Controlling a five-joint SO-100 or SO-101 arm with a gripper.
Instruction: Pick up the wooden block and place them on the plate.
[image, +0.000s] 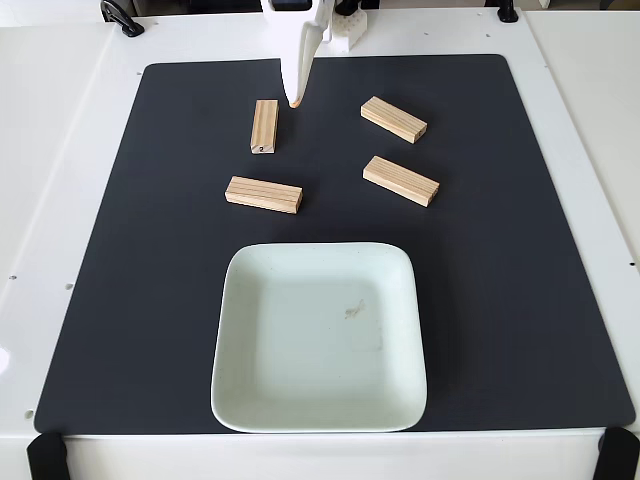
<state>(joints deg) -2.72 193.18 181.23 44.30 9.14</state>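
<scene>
Several light wooden blocks lie flat on a black mat (120, 250) in the fixed view. One block (265, 126) points away from the camera, just left of my gripper (294, 101). A second block (263, 194) lies crosswise below it. Two more blocks (393, 119) (401, 180) lie slanted to the right. The pale mint-white square plate (300, 340) sits at the front middle of the mat with nothing on it. My white gripper reaches down from the top edge, its tip close to the mat. Its fingers look shut and hold nothing.
The mat covers most of a white table (60, 120). The arm's white base (352, 30) stands at the back edge. Black clamps sit at the front corners (45, 458) (615, 455) and the back left (120, 18).
</scene>
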